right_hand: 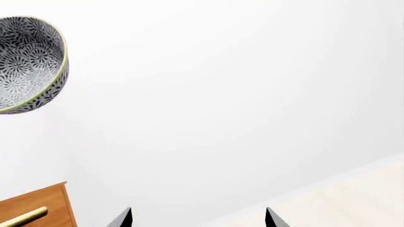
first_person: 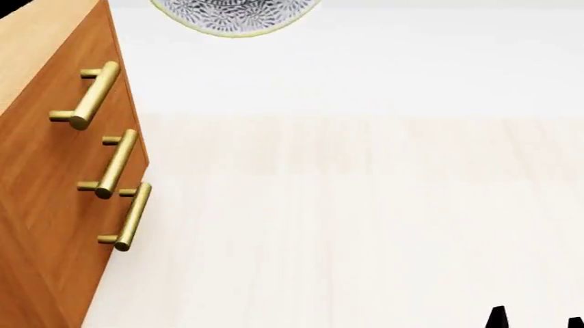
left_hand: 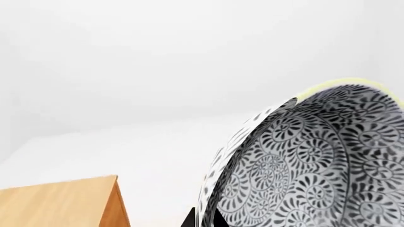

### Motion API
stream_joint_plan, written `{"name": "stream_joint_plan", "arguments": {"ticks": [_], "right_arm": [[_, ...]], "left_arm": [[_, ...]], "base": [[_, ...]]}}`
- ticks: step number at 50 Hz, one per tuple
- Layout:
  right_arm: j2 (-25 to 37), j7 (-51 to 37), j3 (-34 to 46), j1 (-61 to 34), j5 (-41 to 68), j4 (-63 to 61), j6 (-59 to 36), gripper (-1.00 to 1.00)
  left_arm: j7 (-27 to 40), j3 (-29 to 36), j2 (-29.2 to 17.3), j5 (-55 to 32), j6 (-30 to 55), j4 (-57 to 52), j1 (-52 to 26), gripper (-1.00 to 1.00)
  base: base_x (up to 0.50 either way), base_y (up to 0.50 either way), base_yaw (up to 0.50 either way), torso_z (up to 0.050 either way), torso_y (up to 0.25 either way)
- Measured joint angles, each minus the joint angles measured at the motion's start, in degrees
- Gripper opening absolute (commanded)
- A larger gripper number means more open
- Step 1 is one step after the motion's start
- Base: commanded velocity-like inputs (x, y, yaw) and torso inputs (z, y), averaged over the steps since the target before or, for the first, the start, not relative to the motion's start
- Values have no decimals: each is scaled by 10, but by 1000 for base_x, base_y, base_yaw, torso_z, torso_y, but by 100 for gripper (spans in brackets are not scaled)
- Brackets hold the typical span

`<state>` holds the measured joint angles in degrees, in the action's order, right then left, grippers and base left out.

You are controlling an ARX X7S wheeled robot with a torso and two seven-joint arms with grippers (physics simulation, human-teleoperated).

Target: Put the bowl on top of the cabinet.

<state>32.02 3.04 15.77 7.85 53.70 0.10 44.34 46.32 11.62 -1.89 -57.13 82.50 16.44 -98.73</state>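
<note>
Left wrist view: the bowl [left_hand: 315, 165] fills the lower right of the frame, tilted, patterned inside facing the camera. A dark bit of the left claw [left_hand: 203, 218] touches its rim at the bottom edge; can't tell how far it is open or whether it grips. The cabinet [left_hand: 60, 201] top corner sits lower left.

Head view: bowl [first_person: 235, 15] cut off at top edge, right of the cabinet [first_person: 55, 171] with its three brass handles [first_person: 117, 164]. Pale floor [first_person: 365, 219] below. Right claw [first_person: 537, 320] tips at bottom right, well apart from the bowl.

Right wrist view: right claw [right_hand: 197, 218] spread wide, holding nothing. Bowl [right_hand: 28, 64] upper left, well apart from it.
</note>
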Motion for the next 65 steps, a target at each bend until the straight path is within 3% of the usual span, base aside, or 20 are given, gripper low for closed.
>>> {"name": "stream_joint_plan", "arguments": {"ticks": [7, 13, 27, 32, 44, 55, 65], "right_arm": [[-1, 0, -1, -1, 0, 1, -2, 100], [-3, -3, -4, -4, -3, 6, -5, 100], [-13, -14, -6, -36, -6, 44, -27, 100], [-16, -17, -6, -49, -6, 59, -36, 100], [-21, -25, -11, -66, -6, 84, -47, 100], [-24, -27, -13, -74, -4, 95, -53, 100], [-26, -27, -14, -78, -6, 100, -56, 100]], "left_arm": [[39, -44, 2, -18, -3, 46, -14, -100], [29, -48, -3, -15, -28, 102, -41, -100], [-129, 15, 2, 63, -171, 380, -168, -100], [-174, 5, 6, 105, -212, 462, -202, -100], [-213, -165, 2, 278, -267, 552, -221, -100], [-181, -353, -4, 424, -308, 578, -219, -100], [-130, -466, -8, 503, -358, 586, -213, -100]], "base": [[0, 0, 0, 0, 1], [0, 0, 0, 0, 0], [0, 0, 0, 0, 1], [0, 0, 0, 0, 0], [0, 0, 0, 0, 0], [0, 0, 0, 1, 1], [0, 0, 0, 0, 0]]}}
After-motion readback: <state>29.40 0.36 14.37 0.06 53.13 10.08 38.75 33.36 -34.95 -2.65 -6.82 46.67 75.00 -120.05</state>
